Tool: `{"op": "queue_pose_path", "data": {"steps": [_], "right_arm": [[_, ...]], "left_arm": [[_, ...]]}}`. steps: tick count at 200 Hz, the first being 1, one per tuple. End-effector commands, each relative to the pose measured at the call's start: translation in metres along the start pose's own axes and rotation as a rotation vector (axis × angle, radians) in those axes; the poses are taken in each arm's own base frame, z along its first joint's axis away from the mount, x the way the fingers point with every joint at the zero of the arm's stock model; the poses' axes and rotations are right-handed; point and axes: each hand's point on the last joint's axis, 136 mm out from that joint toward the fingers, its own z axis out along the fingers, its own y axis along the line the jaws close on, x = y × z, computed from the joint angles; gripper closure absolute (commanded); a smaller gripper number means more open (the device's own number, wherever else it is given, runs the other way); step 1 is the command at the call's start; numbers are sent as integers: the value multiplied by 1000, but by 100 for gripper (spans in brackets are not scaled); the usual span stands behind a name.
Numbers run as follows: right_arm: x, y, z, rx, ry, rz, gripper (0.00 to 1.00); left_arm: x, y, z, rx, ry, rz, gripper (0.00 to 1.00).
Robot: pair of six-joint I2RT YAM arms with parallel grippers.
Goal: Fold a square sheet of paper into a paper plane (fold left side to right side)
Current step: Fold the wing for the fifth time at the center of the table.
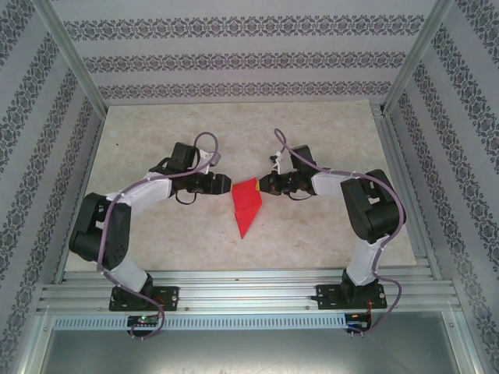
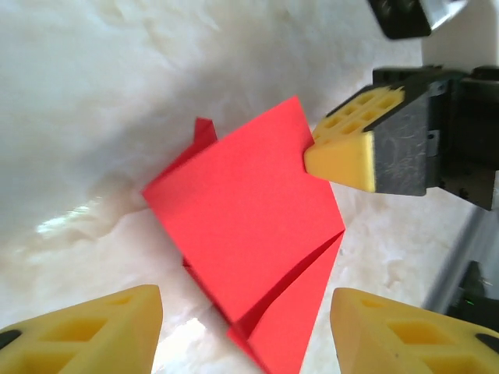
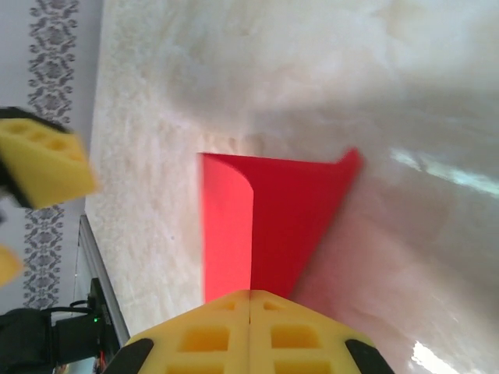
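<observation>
The red paper plane (image 1: 246,209) lies folded at the middle of the table, a pointed shape with its tip toward the near edge. My right gripper (image 1: 263,185) is shut on its far right corner. In the right wrist view the closed gripper (image 3: 249,300) pinches the paper's (image 3: 288,210) edge, and one layer curls up. My left gripper (image 1: 229,185) stands open just left of the paper's far edge. In the left wrist view its fingertips (image 2: 93,327) straddle the paper (image 2: 249,226) without touching it, and the right gripper (image 2: 312,156) bites the paper's corner.
The marble-look tabletop (image 1: 234,132) has free room behind and to both sides of the paper. Aluminium rails (image 1: 249,284) run along the near edge, where both arm bases are bolted. Patterned walls (image 1: 234,62) and frame posts close in the sides and back.
</observation>
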Motion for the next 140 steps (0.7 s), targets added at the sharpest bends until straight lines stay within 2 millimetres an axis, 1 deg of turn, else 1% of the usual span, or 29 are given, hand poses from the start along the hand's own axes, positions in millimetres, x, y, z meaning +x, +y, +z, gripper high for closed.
{"op": "queue_pose_path", "data": {"steps": [1,18,42,54,75,93,119,140], "right_arm": [[-2,-9,0,80,-2,78,100],[-3,-12,-3,103,-22,138,100],[-4,-12,-4,95,-54,229,100],[-5,-9,-2,68,-56,270,100],[-7,-5,1,44,-60,306,100],[-7,-5,5,45,-55,314,100],[-5,-5,8,41,-42,320,100],[-3,-6,8,46,-39,320,100]], "left_arm": [[29,13,-15,-249,58,99,40],[47,0,-15,-295,81,151,39],[73,-24,-6,-309,109,223,39],[82,-37,2,-303,116,257,39],[90,-58,15,-286,110,300,37],[93,-64,27,-291,120,324,35],[96,-61,47,-307,157,347,34],[95,-54,60,-338,173,355,33]]}}
